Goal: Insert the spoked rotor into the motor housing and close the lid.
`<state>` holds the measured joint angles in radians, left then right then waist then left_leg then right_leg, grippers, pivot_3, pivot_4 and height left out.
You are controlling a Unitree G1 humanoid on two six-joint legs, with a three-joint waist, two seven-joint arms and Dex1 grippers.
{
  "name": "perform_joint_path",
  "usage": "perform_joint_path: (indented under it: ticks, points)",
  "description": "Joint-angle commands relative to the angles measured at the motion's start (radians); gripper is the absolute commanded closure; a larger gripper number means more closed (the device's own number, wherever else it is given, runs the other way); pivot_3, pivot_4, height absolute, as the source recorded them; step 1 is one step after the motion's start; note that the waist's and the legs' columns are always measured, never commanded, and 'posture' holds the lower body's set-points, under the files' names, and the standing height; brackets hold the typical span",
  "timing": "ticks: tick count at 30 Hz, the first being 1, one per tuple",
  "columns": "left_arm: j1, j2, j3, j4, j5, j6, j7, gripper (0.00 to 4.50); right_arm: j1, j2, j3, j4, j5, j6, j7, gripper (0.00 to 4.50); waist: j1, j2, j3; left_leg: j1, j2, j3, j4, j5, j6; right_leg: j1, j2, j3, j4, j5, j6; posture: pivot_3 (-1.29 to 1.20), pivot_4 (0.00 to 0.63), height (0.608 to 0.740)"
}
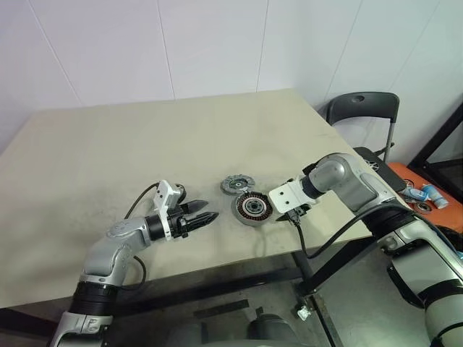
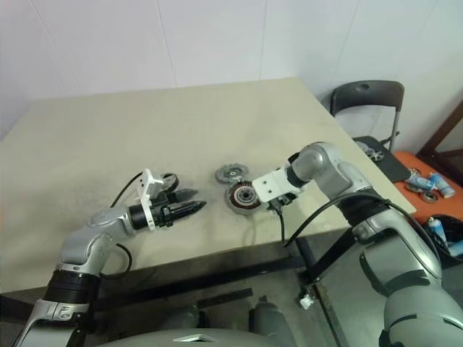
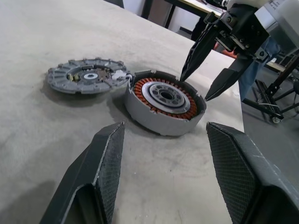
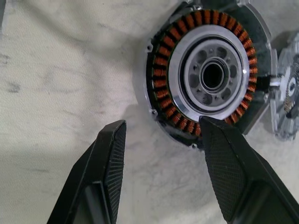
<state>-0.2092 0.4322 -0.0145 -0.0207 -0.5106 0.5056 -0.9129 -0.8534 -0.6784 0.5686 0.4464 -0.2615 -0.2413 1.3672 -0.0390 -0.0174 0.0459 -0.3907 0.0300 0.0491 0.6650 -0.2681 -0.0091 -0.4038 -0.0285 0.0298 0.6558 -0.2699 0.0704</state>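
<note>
The right gripper (image 3: 212, 77) hangs over the motor housing (image 3: 163, 106), fingers apart and empty. The left gripper (image 1: 205, 215) is apart too. Fetch the spoked rotor (image 2: 171, 181) next (it sits behind the left one) and lower it flat.

Lid (image 1: 239, 184) just behind motor housing (image 1: 251, 208), touching.

I see a beige table (image 1: 108, 159) with a scuffed, faintly stained top. The motor housing (image 1: 252, 208) lies flat on it near the front edge, copper windings up. The lid (image 1: 239, 184) lies flat just behind, touching or nearly touching it. A small black-rimmed wheel (image 2: 169, 181) rests on the top further left, mostly hidden.
</note>
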Motion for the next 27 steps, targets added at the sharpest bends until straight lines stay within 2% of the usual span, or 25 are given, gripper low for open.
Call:
perform_joint_path:
  ticks: [1,2,5,11,21,27]
  points:
    - [-0.009,0.009,0.016,-0.028,-0.003,-0.025,-0.008,1.53,0.000,0.003,-0.005,-0.005,-0.017,-0.031,0.008,1.91,0.000,0.000,0.000,0.000,0.000,0.000,0.000,0.000,0.000,0.000,0.000,0.000,0.000,0.000,0.000,0.00,0.000,0.740]
    - [-0.009,0.011,0.016,-0.026,-0.003,-0.026,-0.009,1.53,0.004,0.003,-0.002,-0.004,-0.022,-0.037,0.009,1.91,0.000,0.000,0.000,0.000,0.000,0.000,0.000,0.000,0.000,0.000,0.000,0.000,0.000,0.000,0.000,0.00,0.000,0.740]
    - [-0.020,0.013,0.018,-0.016,-0.004,-0.028,-0.012,1.53,0.015,0.006,0.001,-0.010,-0.028,-0.051,0.013,2.48,-0.001,0.000,0.000,0.000,0.000,0.000,0.000,0.000,0.000,0.000,0.000,0.000,0.001,0.000,0.000,0.00,0.000,0.740]
    - [-0.024,0.010,0.011,-0.023,-0.005,-0.023,-0.008,1.53,0.014,0.044,-0.001,0.003,-0.049,-0.040,-0.025,4.46,-0.002,0.000,0.000,0.001,0.000,0.000,0.000,0.000,0.000,0.001,0.000,0.000,0.001,0.000,0.000,0.00,0.000,0.740]
    - [-0.032,0.005,0.008,-0.023,-0.004,-0.020,-0.002,1.53,0.005,0.057,0.002,0.007,-0.080,-0.044,-0.018,4.46,-0.006,-0.001,-0.001,0.005,0.000,0.000,0.001,0.000,0.000,0.002,0.001,0.001,0.004,0.000,-0.001,0.00,0.000,0.740]
    - [-0.036,-0.005,0.002,-0.021,-0.002,-0.019,0.006,1.53,-0.039,0.084,-0.020,-0.013,-0.029,-0.002,0.045,4.46,-0.005,-0.001,0.000,0.005,0.000,0.000,0.001,0.000,0.000,0.003,0.001,0.001,0.004,0.000,0.000,0.00,0.000,0.740]
